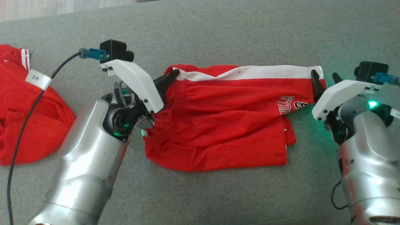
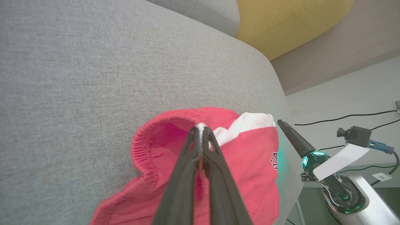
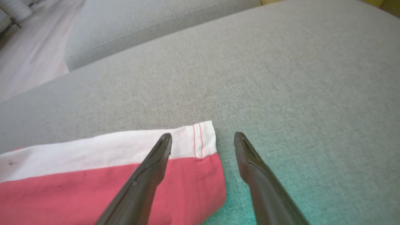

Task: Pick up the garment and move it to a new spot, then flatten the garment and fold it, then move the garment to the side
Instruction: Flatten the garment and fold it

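Shorts first: your red shorts point(image 1: 225, 118) lie spread sideways on the grey sofa cushion point(image 1: 218, 193), roughly centre of the head view, white stripe point(image 1: 250, 72) along the far edge, printed lettering near the robot's right end, near edge rumpled and doubled over. Your left gripper point(image 1: 175, 75) sits at the shorts' left end, by the waistband. In the left wrist view its fingers point(image 2: 190, 156) are pinched together on the gathered waistband edge where red meets white, and the cloth point(image 2: 250, 156) bunches up around the tips. Your right gripper point(image 1: 324, 75) is at the opposite end, jaws spread wide and holding nothing. In the right wrist view point(image 3: 203, 137) one finger point(image 3: 150, 168) is over the stripe at the hem corner and the other is over bare cushion just beside the hem; contact with the cloth can't be judged. A second red garment point(image 1: 28, 118) lies at far left, well apart, with a tagged cable point(image 1: 38, 78) crossing it. A yellow cushion point(image 2: 290, 22) shows behind the sofa in the left wrist view.
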Available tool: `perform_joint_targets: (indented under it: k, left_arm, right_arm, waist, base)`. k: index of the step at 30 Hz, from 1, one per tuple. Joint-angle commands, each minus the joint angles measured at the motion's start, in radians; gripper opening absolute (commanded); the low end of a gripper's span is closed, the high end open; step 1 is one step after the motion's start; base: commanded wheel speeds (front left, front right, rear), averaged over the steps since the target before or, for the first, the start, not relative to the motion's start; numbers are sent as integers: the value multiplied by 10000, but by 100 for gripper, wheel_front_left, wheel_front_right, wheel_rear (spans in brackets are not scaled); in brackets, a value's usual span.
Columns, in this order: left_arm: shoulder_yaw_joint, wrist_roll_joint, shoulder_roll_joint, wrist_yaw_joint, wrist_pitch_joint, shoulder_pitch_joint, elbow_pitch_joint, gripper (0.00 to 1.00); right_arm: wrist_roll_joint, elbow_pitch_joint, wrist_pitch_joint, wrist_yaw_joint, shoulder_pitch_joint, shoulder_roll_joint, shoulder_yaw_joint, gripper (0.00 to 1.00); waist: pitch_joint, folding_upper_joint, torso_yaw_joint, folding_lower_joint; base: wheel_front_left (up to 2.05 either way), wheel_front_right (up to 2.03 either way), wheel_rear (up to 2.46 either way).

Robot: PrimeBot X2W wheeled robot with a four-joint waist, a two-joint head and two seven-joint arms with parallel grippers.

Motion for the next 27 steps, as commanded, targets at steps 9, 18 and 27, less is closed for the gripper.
perform_joint_targets:
  k: [9,18,27]
  left_arm:
    - [134,34,164,19,103,-728,-251,0]
    - [88,-11,167,-25,75,-799,-177,0]
    - [27,-34,112,-66,-37,-883,-96,0]
  right_arm:
    - [-983,1795,275,-7,-1536,-286,218,100]
    - [-1120,2880,-249,-7,-2105,-335,281,100]
    - [-963,3543,-906,-7,-2526,-358,810,0]
  waist:
    - [177,0,136,0]
    - [205,0,196,0]
    - [297,0,265,0]
  base:
    - [0,0,0]
    - [0,0,0]
    - [0,0,0]
